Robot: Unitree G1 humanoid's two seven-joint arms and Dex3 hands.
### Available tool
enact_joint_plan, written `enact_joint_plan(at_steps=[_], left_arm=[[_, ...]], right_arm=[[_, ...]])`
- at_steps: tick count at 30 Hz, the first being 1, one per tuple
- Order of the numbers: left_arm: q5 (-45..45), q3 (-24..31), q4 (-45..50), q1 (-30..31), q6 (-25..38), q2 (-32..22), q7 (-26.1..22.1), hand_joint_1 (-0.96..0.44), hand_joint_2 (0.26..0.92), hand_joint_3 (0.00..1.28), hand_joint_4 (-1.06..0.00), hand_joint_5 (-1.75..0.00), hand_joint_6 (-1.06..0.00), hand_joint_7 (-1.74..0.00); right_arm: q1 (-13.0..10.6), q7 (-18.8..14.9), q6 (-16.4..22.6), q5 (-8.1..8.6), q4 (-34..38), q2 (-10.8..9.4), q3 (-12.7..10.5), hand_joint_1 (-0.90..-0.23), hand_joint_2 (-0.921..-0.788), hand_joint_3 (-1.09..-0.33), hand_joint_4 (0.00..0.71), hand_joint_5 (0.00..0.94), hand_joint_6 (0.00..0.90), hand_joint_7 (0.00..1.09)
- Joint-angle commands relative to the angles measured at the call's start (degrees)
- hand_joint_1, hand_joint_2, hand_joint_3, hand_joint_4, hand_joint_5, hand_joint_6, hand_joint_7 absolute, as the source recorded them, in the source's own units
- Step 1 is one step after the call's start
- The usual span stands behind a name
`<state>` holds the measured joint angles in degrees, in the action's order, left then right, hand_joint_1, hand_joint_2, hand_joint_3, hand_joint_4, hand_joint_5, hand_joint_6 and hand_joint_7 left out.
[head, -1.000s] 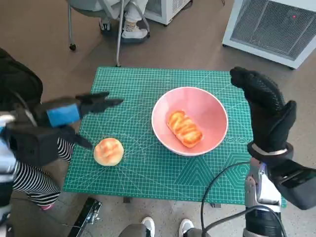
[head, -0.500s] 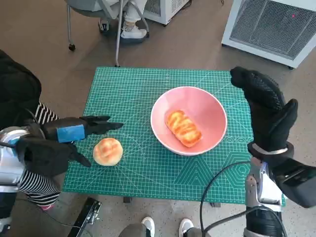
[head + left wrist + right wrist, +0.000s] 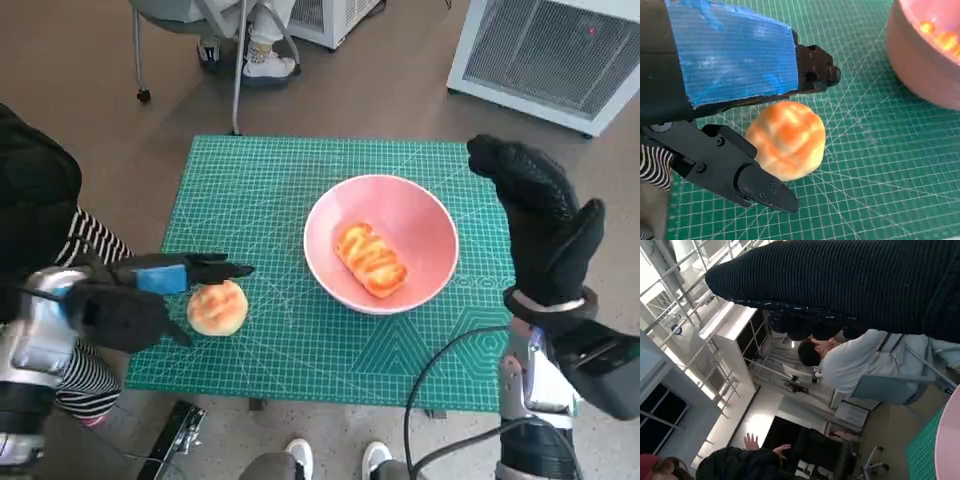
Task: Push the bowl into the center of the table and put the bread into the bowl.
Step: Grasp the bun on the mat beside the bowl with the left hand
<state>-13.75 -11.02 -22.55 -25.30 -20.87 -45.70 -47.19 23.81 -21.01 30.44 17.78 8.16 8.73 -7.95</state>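
Observation:
A pink bowl (image 3: 420, 215) sits right of the middle of the green cutting mat (image 3: 270, 190), with a long glazed bread (image 3: 372, 260) inside it. A round bun (image 3: 218, 307) lies near the mat's front left; in the left wrist view the bun (image 3: 786, 141) sits between the spread fingers. My left hand (image 3: 150, 285) straddles it, fingers apart, not closed on it. My right hand (image 3: 540, 225) stands upright and open just right of the bowl, touching nothing. The bowl's rim (image 3: 920, 60) shows in the left wrist view.
A white appliance with a grille (image 3: 550, 55) stands on the floor at the back right. A chair and a person's feet (image 3: 262, 60) are behind the table. Striped fabric (image 3: 85, 375) hangs at the left. A seated person (image 3: 855, 365) shows in the right wrist view.
My left hand has dropped and moved toward the front until its fingers straddle the round bun. The bowl, both breads and my right hand have stayed put.

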Motion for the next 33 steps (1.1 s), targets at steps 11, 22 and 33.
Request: enact_joint_plan(at_steps=[11, 22, 33], left_arm=[[-9.2, -4.5, -7.2, -3.0, -0.7, 3.2, 8.6, -0.03, 0.792, 0.04, -0.5, -0.04, -0.5, -0.05], [-10.7, -5.4, -7.5, -2.9, 0.1, 3.7, 11.0, 0.01, 0.808, 0.11, -0.76, -0.08, -0.72, -0.12], [-6.5, -2.4, -2.2, -2.2, -2.3, 2.8, 11.5, -0.02, 0.912, 0.12, -0.71, -1.08, -0.52, -1.23]], right_arm=[[-1.8, -0.5, -0.9, -0.01, -0.9, 1.0, -0.6, -0.7, -0.921, -0.756, 0.193, 0.0, 0.093, 0.44], [-1.9, -0.4, -1.0, -0.17, -1.0, 1.0, -0.7, -0.699, -0.921, -0.756, 0.193, 0.0, 0.091, 0.44], [-1.9, -0.1, -1.5, -0.3, -1.2, 0.9, -1.0, -0.698, -0.921, -0.757, 0.192, 0.0, 0.09, 0.44]])
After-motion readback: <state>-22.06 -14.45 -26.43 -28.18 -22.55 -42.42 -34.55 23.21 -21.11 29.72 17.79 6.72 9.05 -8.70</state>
